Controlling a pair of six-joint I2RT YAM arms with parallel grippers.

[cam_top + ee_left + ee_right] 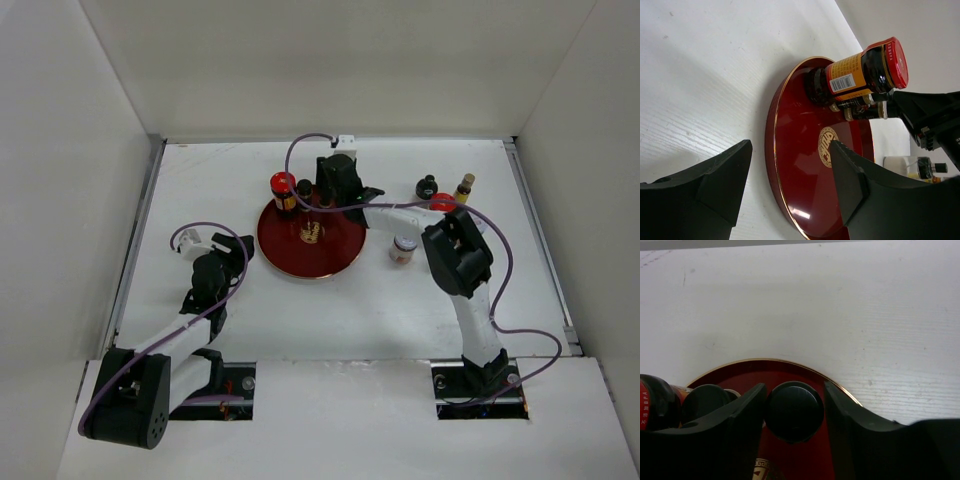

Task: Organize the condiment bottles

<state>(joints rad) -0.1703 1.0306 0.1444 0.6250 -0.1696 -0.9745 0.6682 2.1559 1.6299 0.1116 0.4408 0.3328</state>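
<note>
Three condiment bottles stand at the back of the red round tray (278, 257): a brown jar with a red lid (283, 185) and two tiny black-capped bottles (866, 102). My right gripper (794, 402) straddles one black cap (794, 412). Its left finger (742, 417) touches the cap and a thin gap shows on the right side, so it stands open. The second black cap (705, 401) and the red-lidded jar (652, 402) sit just to its left. My left gripper (790, 172) is open and empty, low by the tray's left rim (772, 150).
On the table right of the tray stand a white-lidded jar (403, 247), a black-capped bottle (427, 186), a slim yellowish bottle (464, 186) and a red lid (441, 203) partly hidden by the right arm. White walls enclose the table.
</note>
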